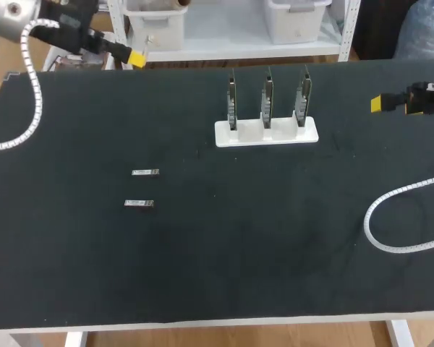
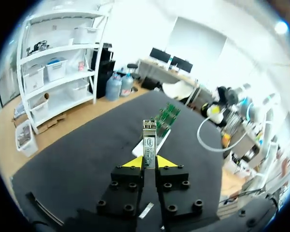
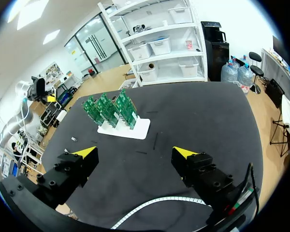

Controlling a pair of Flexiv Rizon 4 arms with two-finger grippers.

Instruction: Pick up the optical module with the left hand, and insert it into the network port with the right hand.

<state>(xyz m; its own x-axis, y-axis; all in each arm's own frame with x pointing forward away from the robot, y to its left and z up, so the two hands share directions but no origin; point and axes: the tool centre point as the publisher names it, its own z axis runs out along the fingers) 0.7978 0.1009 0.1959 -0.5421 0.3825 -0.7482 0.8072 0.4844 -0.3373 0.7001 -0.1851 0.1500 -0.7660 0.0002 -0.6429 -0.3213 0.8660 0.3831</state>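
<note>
My left gripper (image 2: pixel 149 162) is shut on a silver optical module (image 2: pixel 149 141), which stands out upright from between the yellow tips. In the head view this gripper (image 1: pixel 136 58) hangs over the table's far left edge. Two more modules (image 1: pixel 145 172) (image 1: pixel 139 204) lie on the black mat left of centre. The white stand (image 1: pixel 266 133) with three upright green port boards (image 1: pixel 267 101) sits at the back middle; the boards (image 3: pixel 111 108) also show ahead of my right gripper (image 3: pixel 135 153). That gripper is open and empty, at the right edge (image 1: pixel 377 103).
A white spiral cable (image 1: pixel 390 217) loops over the mat at the right. Another spiral cable (image 1: pixel 30 108) trails along my left arm at the far left. The table's front edge (image 1: pixel 217 318) runs across the near side.
</note>
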